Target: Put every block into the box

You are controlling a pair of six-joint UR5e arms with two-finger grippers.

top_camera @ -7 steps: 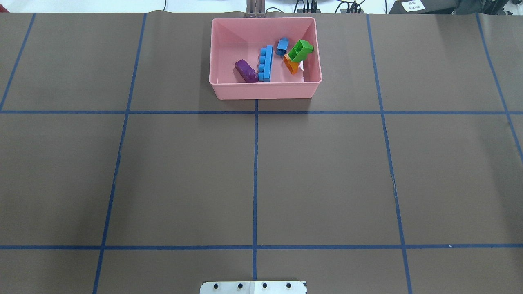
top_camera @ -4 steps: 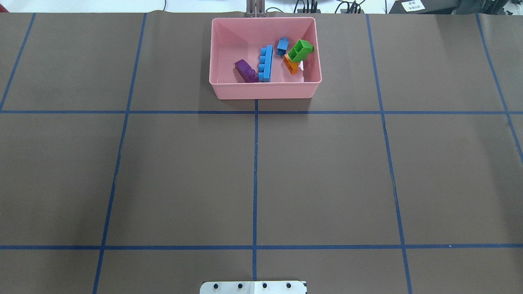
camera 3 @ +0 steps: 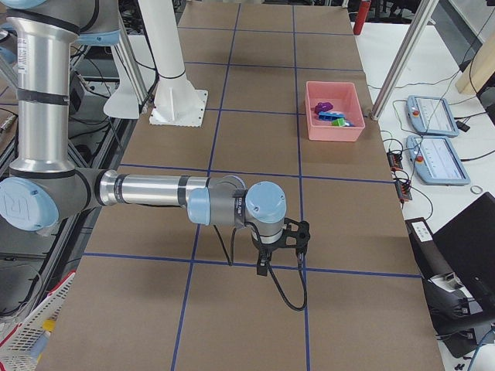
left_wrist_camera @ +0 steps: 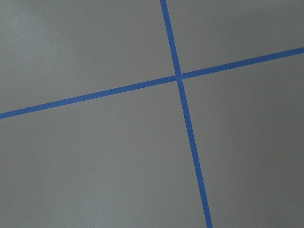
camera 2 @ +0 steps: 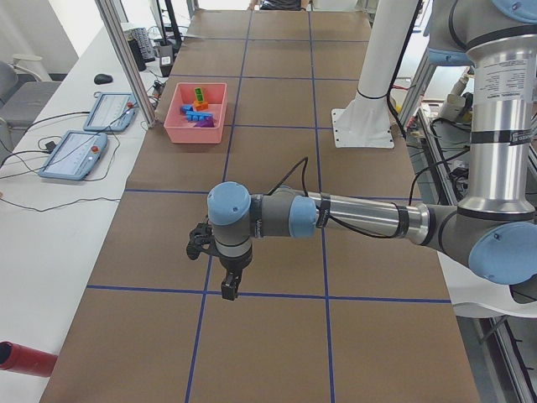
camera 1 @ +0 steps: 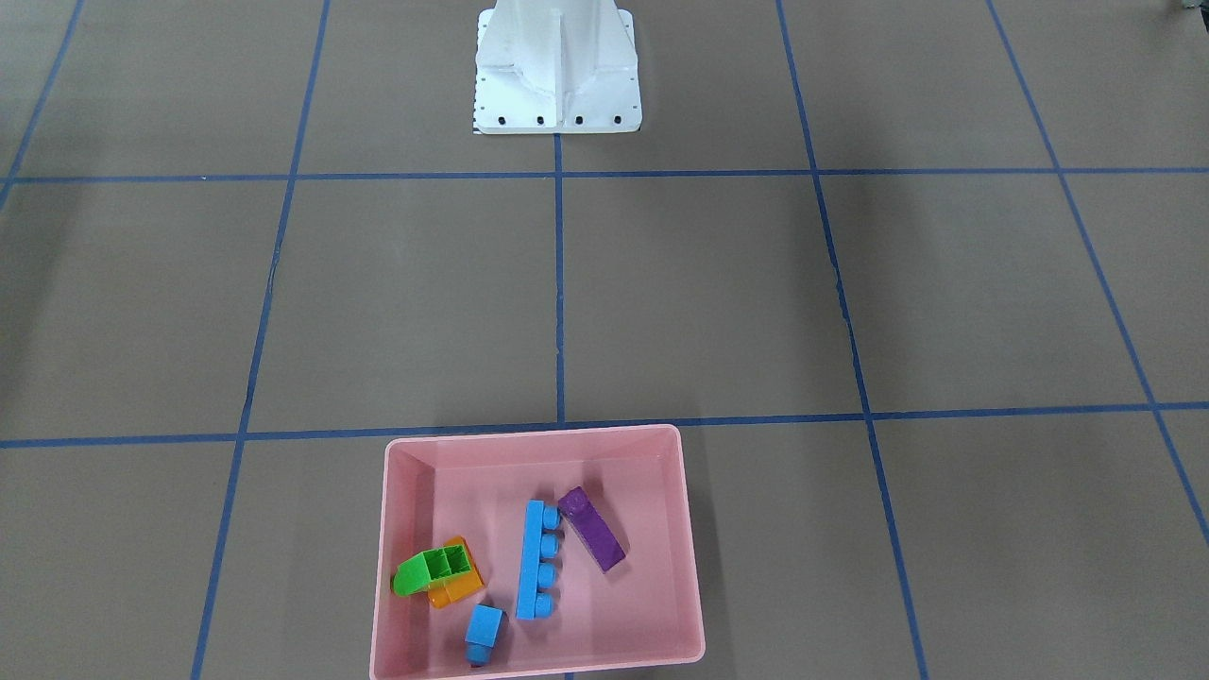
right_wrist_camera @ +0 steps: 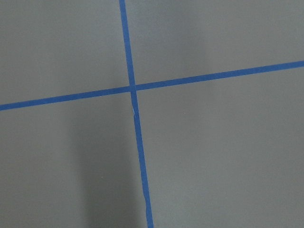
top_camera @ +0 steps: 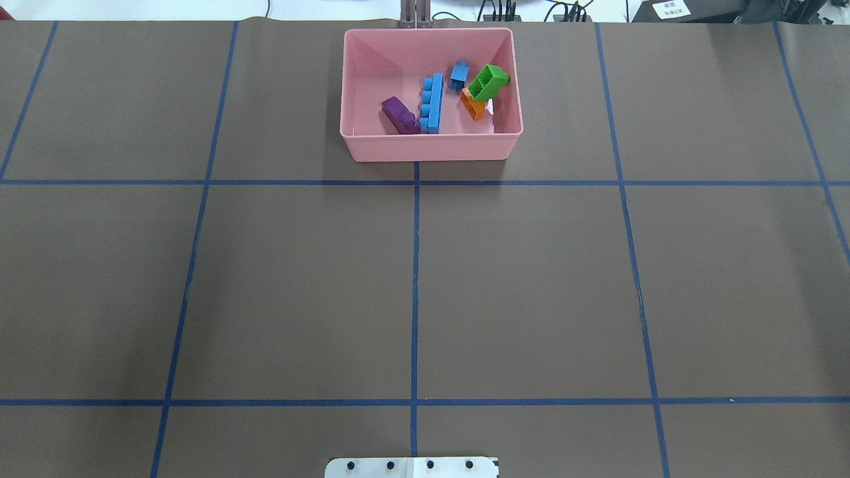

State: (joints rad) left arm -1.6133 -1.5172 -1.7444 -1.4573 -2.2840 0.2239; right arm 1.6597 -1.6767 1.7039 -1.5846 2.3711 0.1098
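Observation:
The pink box stands at the far middle of the table, but at the near middle in the front view. In it lie the purple block, the long light-blue bar, the small light-blue cube, and the green sloped block leaning on the orange one. No gripper shows in the overhead or front view. My left gripper and right gripper hang over bare table at its two ends, far from the box. I cannot tell whether either is open or shut.
The white robot base stands at the table's near-middle edge. Blue tape lines cross the brown table cover. Control tablets and a metal post stand on the operators' side. A red cylinder lies at one corner.

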